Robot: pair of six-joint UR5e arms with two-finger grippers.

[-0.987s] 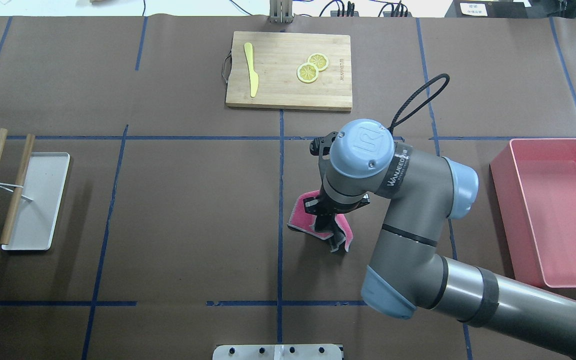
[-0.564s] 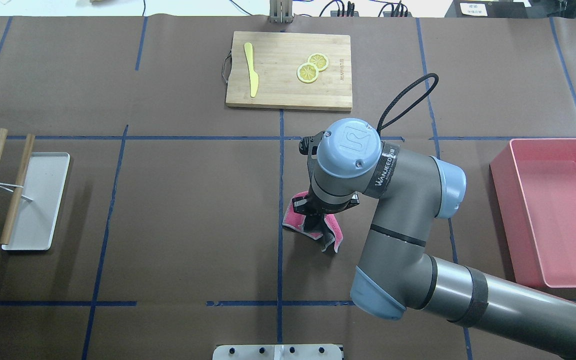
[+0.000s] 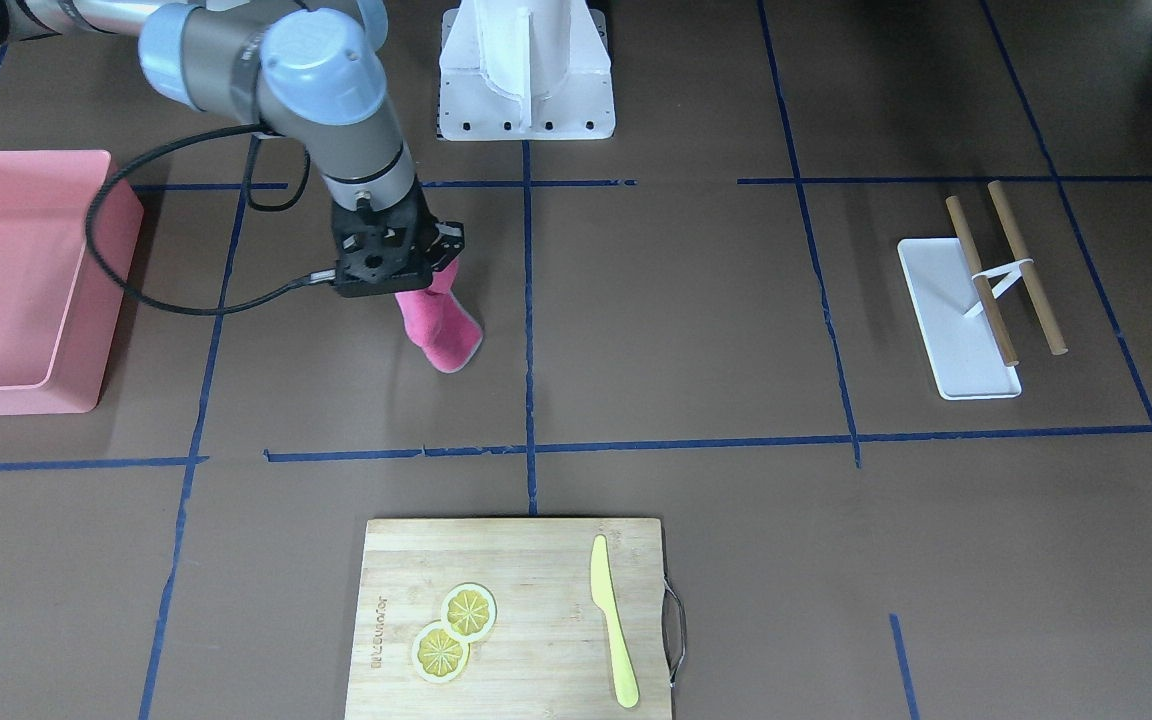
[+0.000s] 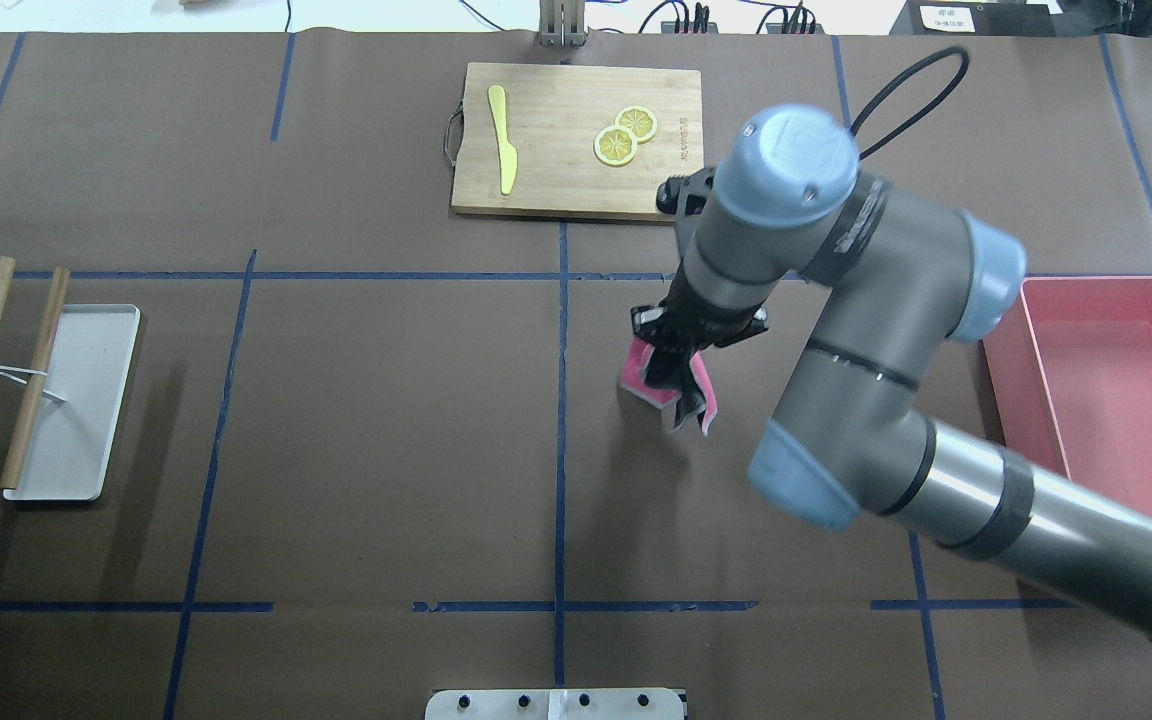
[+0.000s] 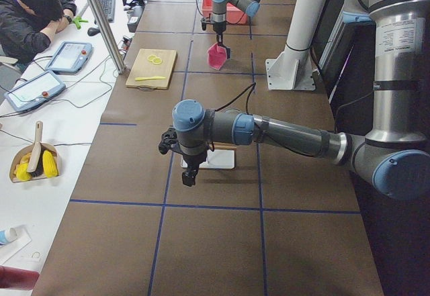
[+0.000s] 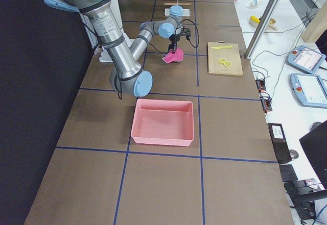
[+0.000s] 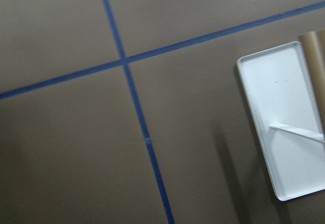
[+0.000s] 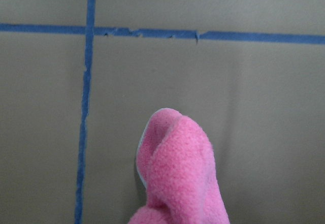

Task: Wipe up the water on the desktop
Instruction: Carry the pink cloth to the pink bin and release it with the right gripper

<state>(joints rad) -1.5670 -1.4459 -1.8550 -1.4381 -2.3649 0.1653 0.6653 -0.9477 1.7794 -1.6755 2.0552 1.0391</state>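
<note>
Your brown desktop (image 4: 356, 420) spreads under both arms. Just robot-side of the cutting board (image 4: 576, 140), the right gripper (image 4: 669, 370) is clamped on a pink cloth (image 3: 441, 325), its jaws buried in the folds. The left gripper (image 5: 189, 175) hangs well away from the board, its jaws wide open.

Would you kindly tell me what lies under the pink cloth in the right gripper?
Only brown desktop and blue tape lines show around the pink cloth hanging from the right gripper; no water is visible. The spot directly beneath its lower end is covered.
</note>
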